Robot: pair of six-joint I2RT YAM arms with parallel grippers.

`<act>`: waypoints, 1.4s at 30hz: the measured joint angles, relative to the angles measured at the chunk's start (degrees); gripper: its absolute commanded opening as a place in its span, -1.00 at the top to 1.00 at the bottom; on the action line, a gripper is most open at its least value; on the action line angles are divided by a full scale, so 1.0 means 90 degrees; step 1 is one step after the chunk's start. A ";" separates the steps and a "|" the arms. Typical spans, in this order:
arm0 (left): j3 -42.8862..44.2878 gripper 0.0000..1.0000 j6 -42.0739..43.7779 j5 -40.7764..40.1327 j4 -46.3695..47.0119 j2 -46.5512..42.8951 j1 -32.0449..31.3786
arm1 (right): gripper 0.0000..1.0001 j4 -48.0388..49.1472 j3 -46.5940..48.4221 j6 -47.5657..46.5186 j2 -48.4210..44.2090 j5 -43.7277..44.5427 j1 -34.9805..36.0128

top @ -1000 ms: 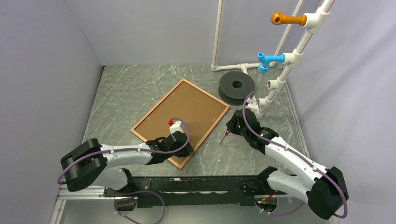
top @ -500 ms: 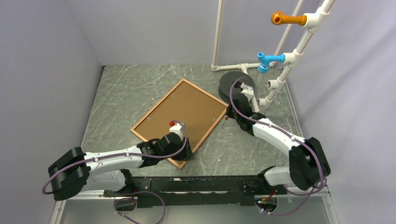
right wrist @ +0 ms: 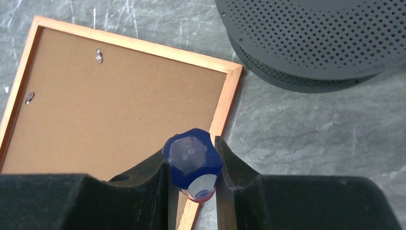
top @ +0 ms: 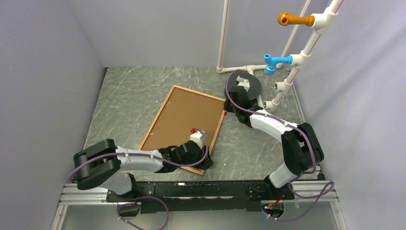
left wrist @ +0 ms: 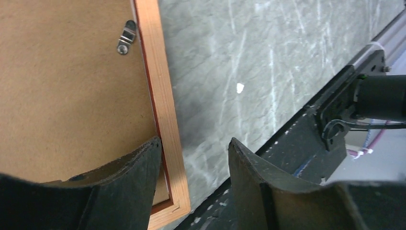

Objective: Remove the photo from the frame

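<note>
The frame [left wrist: 160, 96] has reddish-orange grained wood rails around a plain brown backing [top: 184, 117], on a grey surface [top: 129, 91] marbled with whitish veins. The disc [right wrist: 311, 33] is dark grey, dotted all over with tiny holes. The handle [right wrist: 192, 160] is deep blue with white and red below; above stand an orange peg [top: 293, 19] and a blue peg [top: 275, 61].

A robotics lab test cell: a left arm [top: 139, 160] and a right arm [top: 275, 125], trailing purple cables, are bolted to a metal rail [top: 191, 195] at the near edge of a grey marbled surface [top: 129, 91]. Plain pale walls [top: 48, 72] box it in, and a white pipe rack [top: 306, 50] holds an orange peg [top: 293, 19] and a blue peg [top: 275, 61]
</note>
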 measured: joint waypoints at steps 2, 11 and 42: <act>0.0100 -0.19 -0.0058 0.0104 0.0206 0.0204 -0.0066 | 1.00 0.0000 0.0066 -0.0051 0.0056 -0.0112 0.0002; 0.0367 -0.32 -0.0007 0.0083 -0.0794 -0.0066 -0.0143 | 1.00 -0.0206 0.0423 -0.0573 0.0104 -0.0104 0.0049; -0.1846 -0.83 -0.0896 0.0199 -0.2518 -0.4046 0.0381 | 1.00 -0.0197 0.1411 -0.1166 0.0969 -0.0248 0.0073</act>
